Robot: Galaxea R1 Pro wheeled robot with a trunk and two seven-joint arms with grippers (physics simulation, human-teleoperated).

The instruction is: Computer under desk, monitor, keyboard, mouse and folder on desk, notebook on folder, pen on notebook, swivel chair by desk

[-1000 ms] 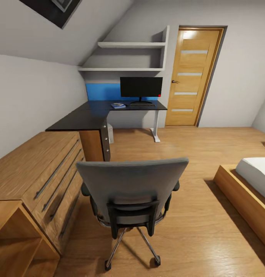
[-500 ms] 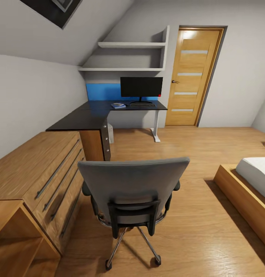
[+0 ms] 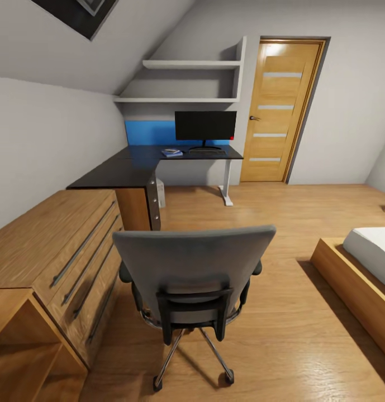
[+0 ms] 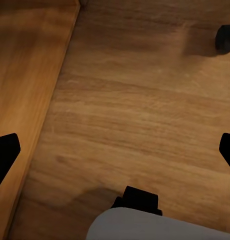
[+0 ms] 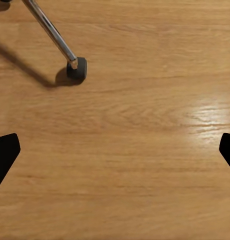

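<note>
The swivel chair point(image 3: 193, 268) stands close in front of me on the wooden floor, its grey back turned to me. Far behind it is the black desk point(image 3: 122, 173). On its far wing stand the monitor point(image 3: 205, 125) and, in front of it, the keyboard point(image 3: 207, 151). Left of the keyboard lies the blue folder point(image 3: 171, 153) with something dark on top, likely the notebook. Mouse and pen are too small to make out. The white computer point(image 3: 160, 195) sits under the desk. My left gripper point(image 4: 115, 152) and right gripper point(image 5: 115, 152) hang open over the floor, both empty.
A light wooden drawer cabinet point(image 3: 52, 251) runs along the left wall beside the chair. A bed point(image 3: 362, 273) stands at the right. One chair caster point(image 5: 77, 68) on its chrome leg lies near my right gripper, another caster point(image 4: 225, 37) near my left. A door point(image 3: 281, 111) is beyond the desk.
The whole picture has shifted very slightly, so the camera moved a touch. The things on the desk, the chair and both grippers show no clear move of their own.
</note>
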